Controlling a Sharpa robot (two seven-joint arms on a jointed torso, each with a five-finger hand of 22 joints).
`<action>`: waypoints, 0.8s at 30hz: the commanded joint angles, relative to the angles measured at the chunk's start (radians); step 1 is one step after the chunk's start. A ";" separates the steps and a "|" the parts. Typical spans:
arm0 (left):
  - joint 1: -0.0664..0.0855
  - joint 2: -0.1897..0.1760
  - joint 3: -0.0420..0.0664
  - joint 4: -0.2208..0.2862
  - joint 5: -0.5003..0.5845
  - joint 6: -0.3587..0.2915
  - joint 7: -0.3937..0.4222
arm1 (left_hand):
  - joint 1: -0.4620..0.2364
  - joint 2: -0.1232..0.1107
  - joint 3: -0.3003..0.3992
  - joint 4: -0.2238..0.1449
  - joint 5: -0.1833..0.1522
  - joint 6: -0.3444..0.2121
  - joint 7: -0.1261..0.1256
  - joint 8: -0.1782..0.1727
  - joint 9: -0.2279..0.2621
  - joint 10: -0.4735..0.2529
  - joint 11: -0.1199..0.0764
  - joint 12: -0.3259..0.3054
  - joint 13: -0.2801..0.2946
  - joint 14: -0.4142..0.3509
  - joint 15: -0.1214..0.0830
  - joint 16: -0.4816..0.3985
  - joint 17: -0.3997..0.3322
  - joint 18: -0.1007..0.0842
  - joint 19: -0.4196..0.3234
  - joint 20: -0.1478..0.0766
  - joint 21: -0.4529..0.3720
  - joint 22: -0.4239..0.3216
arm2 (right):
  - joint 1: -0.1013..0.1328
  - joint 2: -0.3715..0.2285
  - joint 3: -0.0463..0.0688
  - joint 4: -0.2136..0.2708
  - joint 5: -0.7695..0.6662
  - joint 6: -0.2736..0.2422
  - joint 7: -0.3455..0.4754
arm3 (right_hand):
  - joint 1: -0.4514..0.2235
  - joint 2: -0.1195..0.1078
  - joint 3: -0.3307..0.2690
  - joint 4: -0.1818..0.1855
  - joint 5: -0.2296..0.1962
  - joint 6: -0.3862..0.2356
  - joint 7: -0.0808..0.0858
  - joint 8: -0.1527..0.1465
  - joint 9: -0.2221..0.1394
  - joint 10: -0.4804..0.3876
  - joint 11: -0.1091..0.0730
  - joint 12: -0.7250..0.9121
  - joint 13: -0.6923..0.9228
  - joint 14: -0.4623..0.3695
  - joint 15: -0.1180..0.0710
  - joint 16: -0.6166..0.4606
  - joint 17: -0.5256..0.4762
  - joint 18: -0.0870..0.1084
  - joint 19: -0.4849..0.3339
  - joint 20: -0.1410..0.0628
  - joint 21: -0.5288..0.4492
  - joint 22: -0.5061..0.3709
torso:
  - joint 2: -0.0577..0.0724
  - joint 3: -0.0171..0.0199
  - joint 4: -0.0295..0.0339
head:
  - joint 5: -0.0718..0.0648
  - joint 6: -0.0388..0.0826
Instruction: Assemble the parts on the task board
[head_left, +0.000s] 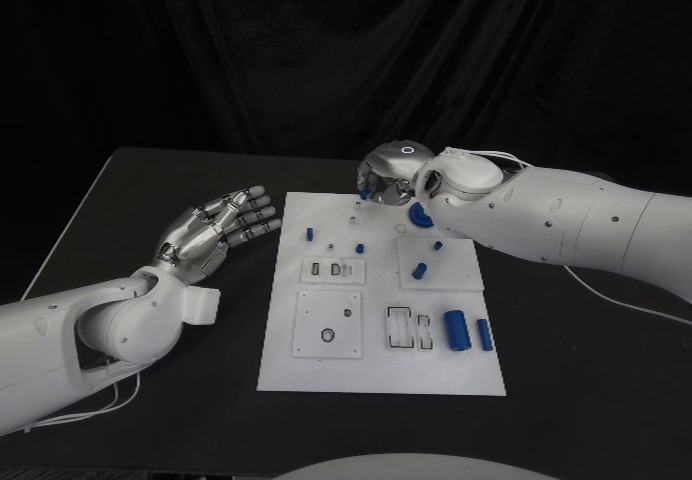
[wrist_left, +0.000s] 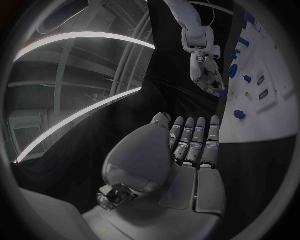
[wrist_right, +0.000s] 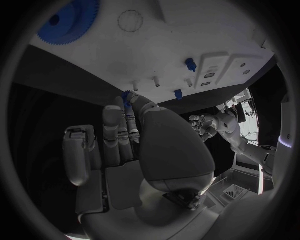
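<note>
Presently, one white task board (head_left: 382, 375) lies flat in the middle of the black table (head_left: 144, 190), long side running away from the robot. It carries three raised plates: one nearer plate with a round socket (head_left: 327, 336), and two beyond, a smaller oblong one with slotted recesses (head_left: 408, 330) and a large one. Blue parts counted on the board in the head view: two cylinders (head_left: 456, 330) lying side by side at the near right, two short pegs (head_left: 420, 269) on the far right plate, two small pegs (head_left: 307, 233) standing near the far left, and one toothed gear (wrist_right: 69, 22) at the far edge, partly hidden by the right arm.

The left hand (head_left: 216, 228) hovers left of the board, fingers straight and apart, holding nothing. The right hand (head_left: 387, 180) is over the board's far edge, fingers curled down; in the right wrist view a small blue piece (wrist_right: 127, 96) shows at its fingertips, but whether it is gripped cannot be told.
</note>
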 joint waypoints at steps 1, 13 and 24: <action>0.002 0.003 0.001 0.001 0.006 0.008 0.150 | 0.007 0.000 0.006 0.002 0.007 0.001 0.006 0.000 0.001 0.000 0.004 0.004 -0.001 0.002 0.007 0.006 0.002 -0.021 -0.005 -0.003 -0.006 -0.001 | -0.004 0.003 0.001 -0.006 0.001 0.030 -0.027 | 0.004 -0.001 0.006 0.001 -0.002 -0.006 0.001 -0.002 0.182 0.000 0.008 -0.006 -0.001 -0.002 0.006 -0.004 -0.002 -0.008 0.107 0.007 0.002 0.263 | 0.000 0.0005 0.0004 | -0.002 -0.001; 0.002 0.008 0.001 -0.001 0.006 0.012 0.148 | 0.008 -0.001 0.008 0.002 0.007 0.002 0.006 0.000 0.001 0.000 0.005 0.005 -0.001 0.001 0.007 0.006 0.001 -0.021 -0.005 -0.003 -0.006 -0.001 | -0.010 0.014 0.001 -0.018 0.001 0.035 -0.020 | 0.001 -0.002 0.006 0.004 -0.003 -0.010 0.000 -0.009 0.183 -0.005 0.011 -0.015 -0.002 -0.005 0.008 -0.005 -0.003 -0.008 0.107 0.010 0.002 0.263 | 0.000 0.0026 -0.0043 | -0.002 -0.003; 0.002 0.008 0.001 -0.001 0.006 0.011 0.147 | 0.009 -0.001 0.010 0.002 0.007 0.000 0.007 -0.001 0.001 -0.001 0.005 0.005 -0.001 0.001 0.008 0.007 0.001 -0.022 -0.005 -0.003 -0.007 -0.002 | -0.017 0.024 0.001 -0.022 0.001 0.037 -0.012 | -0.003 -0.001 0.005 0.008 -0.007 -0.016 0.002 -0.017 0.182 -0.006 0.012 -0.021 -0.002 -0.008 0.009 -0.005 -0.006 -0.008 0.107 0.011 0.002 0.263 | -0.001 0.0014 -0.0022 | -0.007 -0.003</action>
